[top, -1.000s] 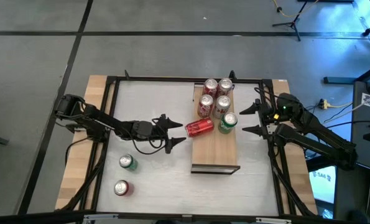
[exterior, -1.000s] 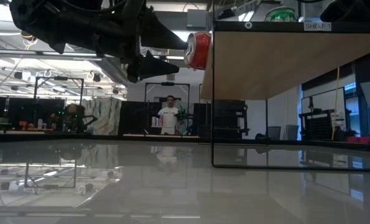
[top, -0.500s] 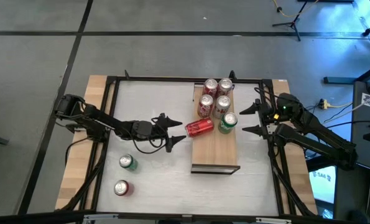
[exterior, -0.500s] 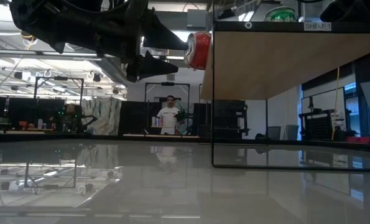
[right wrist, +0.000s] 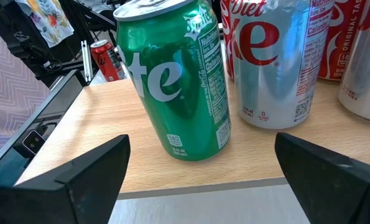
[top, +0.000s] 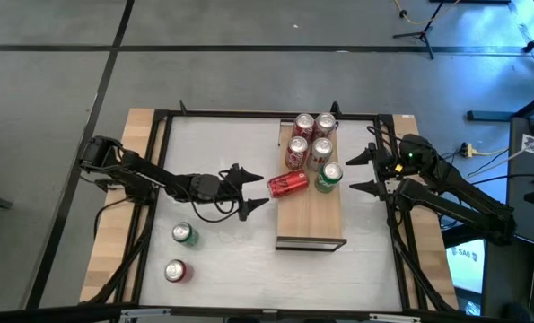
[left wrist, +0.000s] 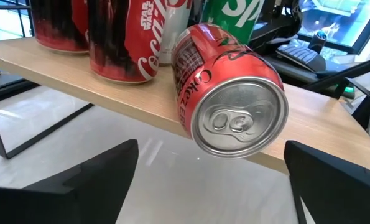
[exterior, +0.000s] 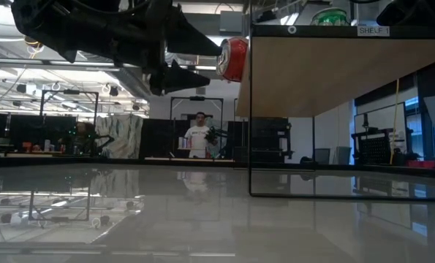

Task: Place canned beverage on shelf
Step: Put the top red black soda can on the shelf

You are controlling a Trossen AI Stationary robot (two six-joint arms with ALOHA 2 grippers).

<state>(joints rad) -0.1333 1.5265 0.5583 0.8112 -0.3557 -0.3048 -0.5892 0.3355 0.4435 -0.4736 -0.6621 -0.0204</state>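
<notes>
Red can (top: 287, 184) tipped, overhanging shelf (top: 310, 220) edge; left claw (top: 253, 190) clear.

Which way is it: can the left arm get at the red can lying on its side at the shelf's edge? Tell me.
Probably yes. The left gripper is open, level with the tipped red can and pointed at its top end, which overhangs the shelf. Nothing lies between them.
</notes>
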